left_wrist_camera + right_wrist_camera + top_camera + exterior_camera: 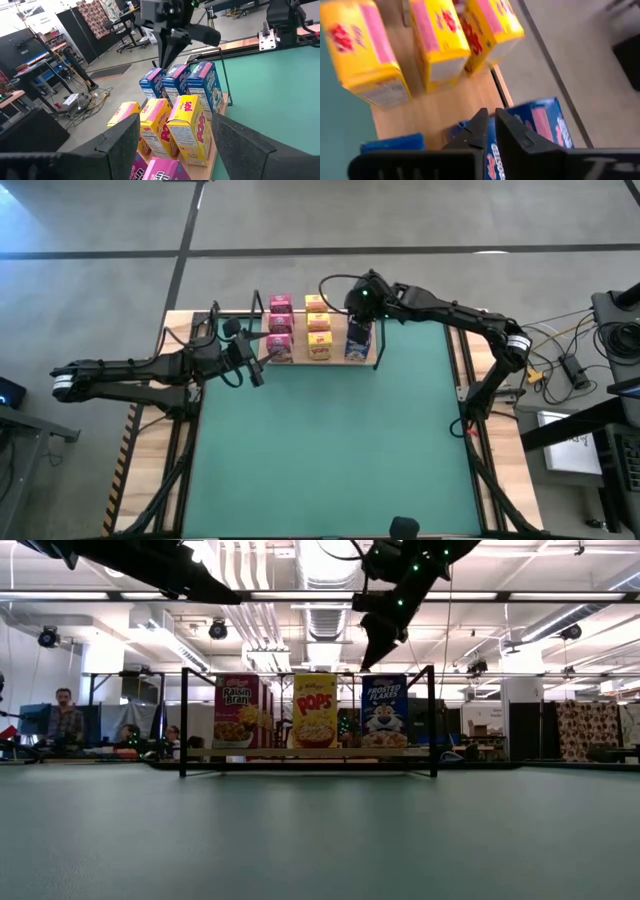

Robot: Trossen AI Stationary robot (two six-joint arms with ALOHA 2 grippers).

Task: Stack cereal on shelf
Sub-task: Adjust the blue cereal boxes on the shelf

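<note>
Right gripper (362,312), fingers closed and empty, sits above the blue cereal boxes (359,340) on the shelf (300,361), bench's 12 o'clock. Left gripper (250,360) open, empty, beside the shelf.

Green table mat (330,440) — beyond it, a seated person (66,722).

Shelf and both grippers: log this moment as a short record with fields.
shelf: light-wood board at the far edge of the green mat
pink boxes: one row of three, on the shelf's left part
yellow boxes: middle row of three
blue boxes: row of three on the right part
right gripper: above the blue row, fingers closed together, holding nothing
left gripper: open, beside the shelf's left end, holding nothing
</note>
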